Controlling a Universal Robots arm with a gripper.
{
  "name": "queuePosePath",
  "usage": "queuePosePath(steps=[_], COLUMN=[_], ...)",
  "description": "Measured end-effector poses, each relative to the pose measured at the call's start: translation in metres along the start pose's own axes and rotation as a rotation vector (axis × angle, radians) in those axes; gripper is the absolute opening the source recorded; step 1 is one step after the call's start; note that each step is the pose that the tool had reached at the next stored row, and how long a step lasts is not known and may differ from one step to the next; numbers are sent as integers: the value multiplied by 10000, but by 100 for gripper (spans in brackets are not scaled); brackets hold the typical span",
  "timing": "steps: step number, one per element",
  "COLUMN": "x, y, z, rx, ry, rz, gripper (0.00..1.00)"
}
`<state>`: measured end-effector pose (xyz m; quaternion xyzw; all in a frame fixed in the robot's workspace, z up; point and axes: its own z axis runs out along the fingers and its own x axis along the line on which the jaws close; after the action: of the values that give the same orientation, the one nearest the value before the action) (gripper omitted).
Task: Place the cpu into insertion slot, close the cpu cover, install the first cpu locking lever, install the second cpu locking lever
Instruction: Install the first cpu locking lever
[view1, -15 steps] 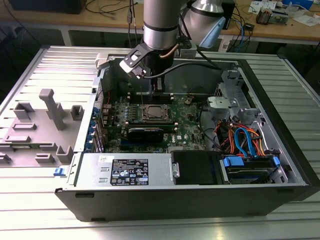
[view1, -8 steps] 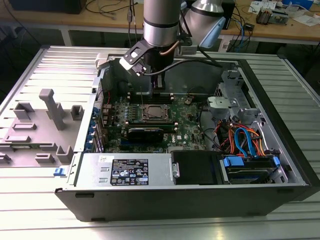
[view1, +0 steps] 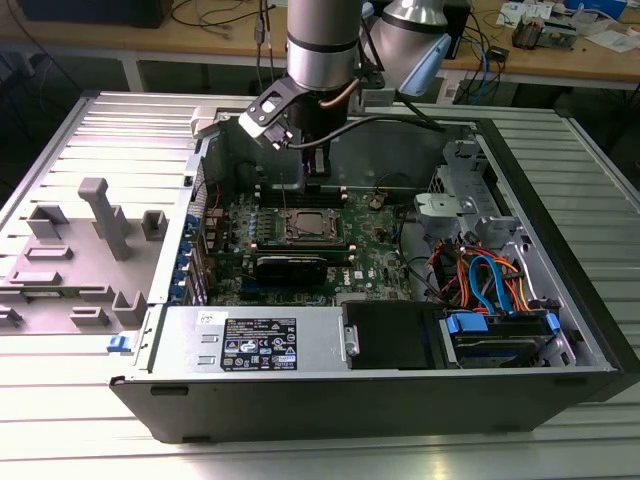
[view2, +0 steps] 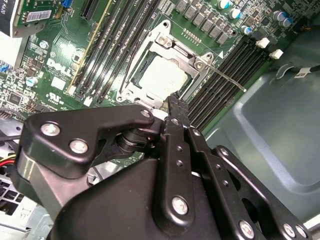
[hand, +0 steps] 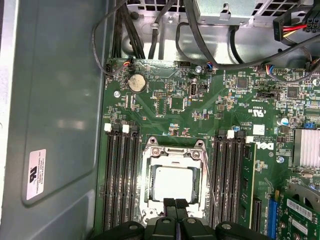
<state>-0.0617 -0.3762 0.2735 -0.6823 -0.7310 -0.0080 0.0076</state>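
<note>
- Narrow setting on the gripper (hand: 175, 204): fingers pressed together, nothing between them, nothing held.
- Tips right at the nearest edge of the insertion slot (hand: 145, 186), about midway along that edge. Touching the frame or just above it: cannot tell.
- cpu (hand: 174, 183) already seated flat in the slot, silver top showing through the window of the cpu cover (hand: 173, 156). Cover down over it, by the look of it.
- Key relation: thin locking lever (hand: 211, 182) beside the socket, on the side away from the grey chassis wall (hand: 55, 125).
- Long axis of the lever along the socket edge, roughly parallel to the memory slots (hand: 120, 185), free end splayed slightly outward at the gripper end. Looks unlatched, judging by that splay.
- So: lever just off to one side of the tips, not under them.
- Lever on the wall side too thin to make out; no call.
- In the exterior view, gripper hanging low over the motherboard (view1: 380, 255), just behind the socket, inside the open case (view1: 350, 400).
- Tight quarters: memory slots flanking the socket on both sides, close against the lever.
- Coin cell (hand: 135, 82) and cable bundle (hand: 200, 45) well apart, beyond the far edge of the socket; not in the way.
</note>
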Motion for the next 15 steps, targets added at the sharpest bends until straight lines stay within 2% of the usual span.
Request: queuePosePath(steps=[2,3,10,11,13,14,15], x=[0,0,0,0,0,0,0], y=[0,-1,0,0,0,0,0], z=[-1,-1,0,0,0,0,0], rx=[4,13,45,54,61,69,73], ry=[-1,-1,2,2,3,3,4], rz=[-198,-548,-2060,-2424,-2784,-3138,-3334], gripper=[11,11,11,11,11,11,11])
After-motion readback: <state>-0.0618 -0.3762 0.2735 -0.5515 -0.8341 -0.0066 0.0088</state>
